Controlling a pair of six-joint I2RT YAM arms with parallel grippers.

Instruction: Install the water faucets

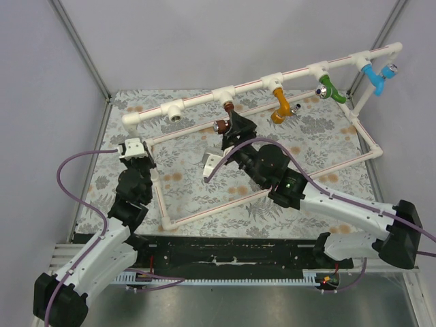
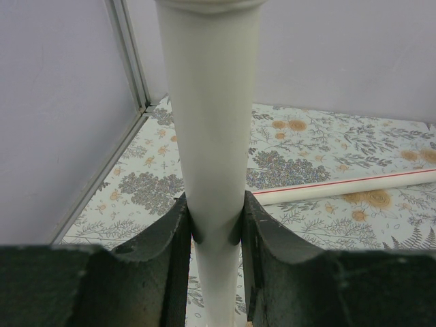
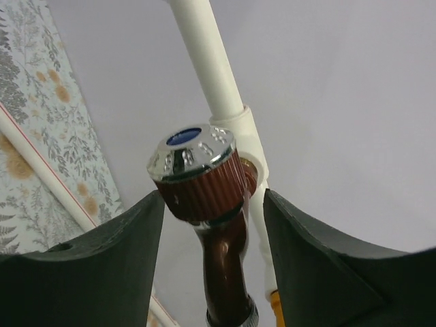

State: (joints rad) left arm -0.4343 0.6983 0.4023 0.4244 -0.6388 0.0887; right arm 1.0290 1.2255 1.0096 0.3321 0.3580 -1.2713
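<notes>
- A white pipe frame (image 1: 204, 214) stands on a table covered with a floral cloth (image 1: 320, 153). The view is from above.
- Far left: the left gripper (image 1: 136, 151) is clamped tight on a white upright pipe (image 2: 211, 136) at the frame's left end. Its dark fingers (image 2: 163, 252) press the pipe from both sides.
- Next along the top rail (image 1: 204, 94): a tee fitting (image 1: 176, 114) with a metal-ringed outlet facing forward.
- Centre: the reddish-brown faucet (image 3: 225, 266) sits at the next fitting on the rail. Its ribbed knob has a shiny silver cap. Whether it is threaded in cannot be told.
- The right gripper (image 3: 213, 197) straddles that knob with its jaws apart. One finger is right against the ribbing. A gap shows on the other side, so it is not gripping the knob.
- Right of centre: the orange-yellow faucet (image 1: 279, 105) hangs from its fitting on the rail.
- Further right: a green tap (image 1: 330, 88) on the rail.
- Far right: a light blue tap (image 1: 377, 76) at the rail's end.
</notes>
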